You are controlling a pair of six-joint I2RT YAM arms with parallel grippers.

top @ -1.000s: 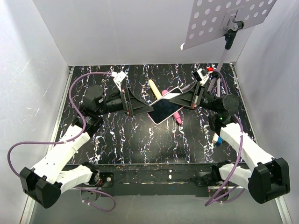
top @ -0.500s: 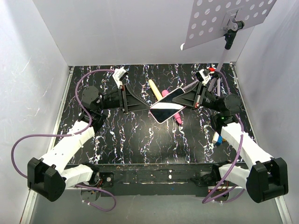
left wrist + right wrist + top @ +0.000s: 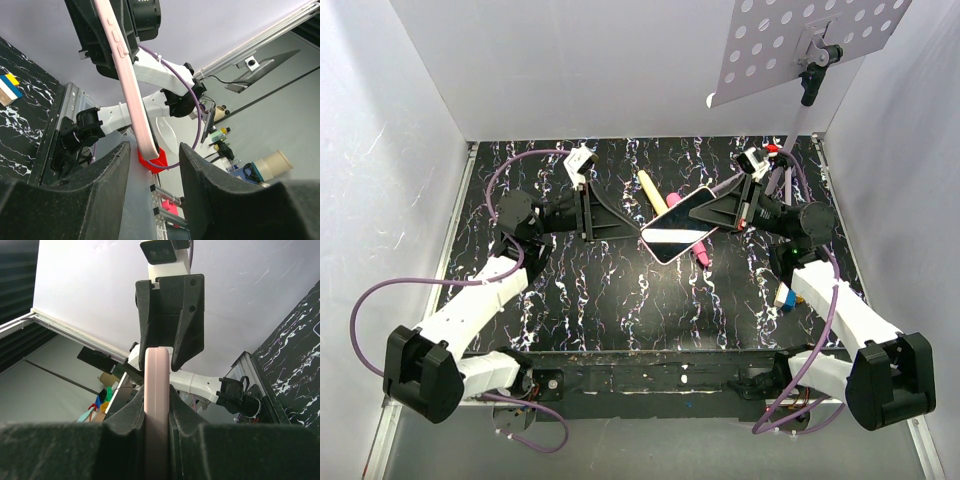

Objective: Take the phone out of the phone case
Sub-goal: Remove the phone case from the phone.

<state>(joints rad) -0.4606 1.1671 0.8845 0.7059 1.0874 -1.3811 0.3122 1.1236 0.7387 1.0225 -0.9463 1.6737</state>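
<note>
The phone (image 3: 672,232), glossy screen up, sits in the salmon-pink phone case (image 3: 688,201) and hangs tilted above the middle of the table. My right gripper (image 3: 720,212) is shut on the case's right end. In the right wrist view the case's edge (image 3: 157,372) is pinched between both pads of that gripper (image 3: 157,390). My left gripper (image 3: 626,227) is at the case's left corner. In the left wrist view the case's end (image 3: 131,95) lies beside the left finger (image 3: 107,175) of the gripper (image 3: 155,150). A clear gap separates it from the right finger, so the jaws are open.
A yellow marker (image 3: 648,187) and a pink marker (image 3: 701,251) lie on the black marbled table under the phone. A small blue-and-yellow block (image 3: 783,298) lies by the right arm. A perforated panel on a stand (image 3: 802,40) hangs at the back right. White walls close in three sides.
The left gripper's jaws have narrowed from wide open around the case's left corner. The left arm's elbow swung slightly back and right. The cased phone has tilted slightly more on edge.
</note>
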